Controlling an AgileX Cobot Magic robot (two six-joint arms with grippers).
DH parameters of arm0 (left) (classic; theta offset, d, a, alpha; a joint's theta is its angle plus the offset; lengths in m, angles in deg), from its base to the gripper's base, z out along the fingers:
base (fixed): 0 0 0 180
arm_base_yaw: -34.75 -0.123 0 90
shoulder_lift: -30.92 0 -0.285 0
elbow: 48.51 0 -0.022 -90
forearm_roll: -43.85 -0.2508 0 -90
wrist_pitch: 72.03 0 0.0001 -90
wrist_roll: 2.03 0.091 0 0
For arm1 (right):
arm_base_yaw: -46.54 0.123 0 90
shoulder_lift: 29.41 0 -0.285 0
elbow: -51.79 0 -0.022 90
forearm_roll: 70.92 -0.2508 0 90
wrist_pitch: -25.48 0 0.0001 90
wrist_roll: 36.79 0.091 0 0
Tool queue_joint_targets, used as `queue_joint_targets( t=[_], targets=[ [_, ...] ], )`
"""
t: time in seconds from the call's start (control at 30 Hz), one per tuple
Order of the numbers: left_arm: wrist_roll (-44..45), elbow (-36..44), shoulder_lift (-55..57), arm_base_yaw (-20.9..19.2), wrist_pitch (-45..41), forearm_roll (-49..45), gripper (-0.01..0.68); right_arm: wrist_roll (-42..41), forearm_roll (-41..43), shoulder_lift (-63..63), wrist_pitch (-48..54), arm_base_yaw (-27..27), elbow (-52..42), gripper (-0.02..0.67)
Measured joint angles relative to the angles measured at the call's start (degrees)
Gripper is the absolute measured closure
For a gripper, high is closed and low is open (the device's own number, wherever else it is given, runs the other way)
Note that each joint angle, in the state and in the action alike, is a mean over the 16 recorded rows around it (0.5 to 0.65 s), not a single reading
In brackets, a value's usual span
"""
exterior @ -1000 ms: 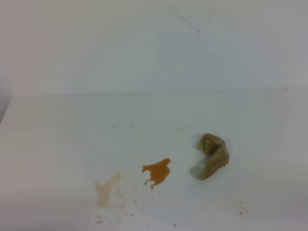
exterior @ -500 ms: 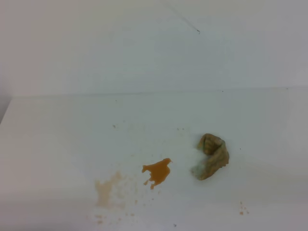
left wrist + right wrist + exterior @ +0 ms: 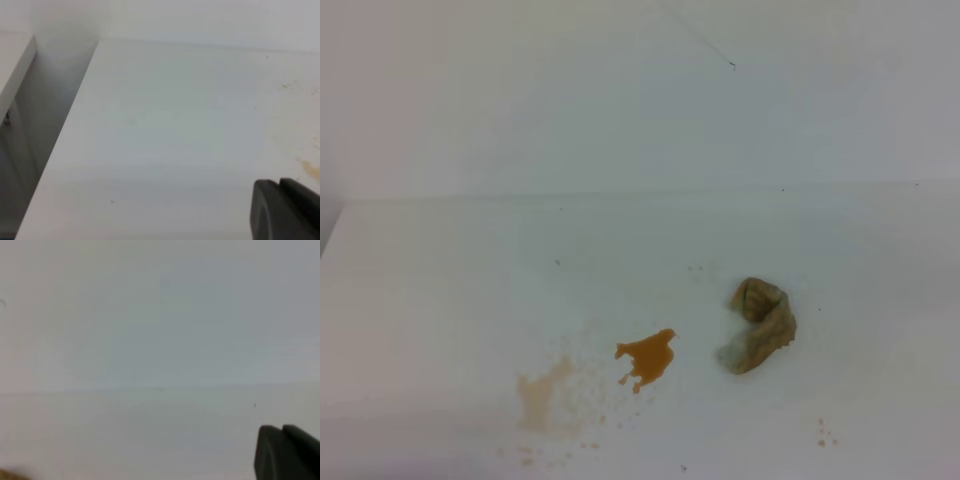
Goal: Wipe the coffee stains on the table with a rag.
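The rag [image 3: 760, 325], a lumpy tan-brown wad with a greyish patch, lies on the white table [image 3: 440, 290], right of centre. A vivid orange-brown coffee stain [image 3: 647, 358] lies just left of it. A pale tan smear [image 3: 540, 395] with scattered specks lies further left, and a few small specks [image 3: 825, 433] lie at the front right. Neither gripper shows in the exterior high view. Only a dark part of my left gripper [image 3: 285, 210] and of my right gripper [image 3: 285, 452] shows at the lower right of each wrist view. Their jaws are closed.
A white wall [image 3: 620, 100] with a thin dark scratch [image 3: 705, 45] rises behind the table. In the left wrist view the table's left edge [image 3: 60, 145] drops to a gap beside another white surface. A faint tan mark [image 3: 310, 169] shows at the right.
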Motion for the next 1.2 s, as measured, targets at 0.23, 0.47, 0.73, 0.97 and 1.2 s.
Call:
queue_joint_targets(
  t=[0.23, 0.47, 0.73, 0.97, 1.2],
  targets=[
    [0.0, 0.1, -0.1, 0.0, 0.1, 0.0, 0.672, -5.4, -2.8, -13.8, 1.1, 3.7, 6.1, 0.652],
    [0.0, 0.1, -0.1, 0.0, 0.1, 0.0, 0.672, -12.7, -6.9, -28.6, 5.7, 10.1, 10.7, 0.652],
    [0.0, -0.1, 0.1, 0.0, -0.1, 0.0, 0.672, -21.7, -12.2, -48.4, 14.6, 17.3, 19.9, 0.649],
    [0.0, -0.1, 0.1, 0.0, -0.1, 0.0, 0.672, -24.3, -15.9, -63.8, 17.4, 21.5, 29.6, 0.582],
    [0.0, 0.1, -0.1, 0.0, 0.1, 0.0, 0.672, -23.5, -18.0, -75.7, 17.7, 23.1, 37.8, 0.439]
  ],
)
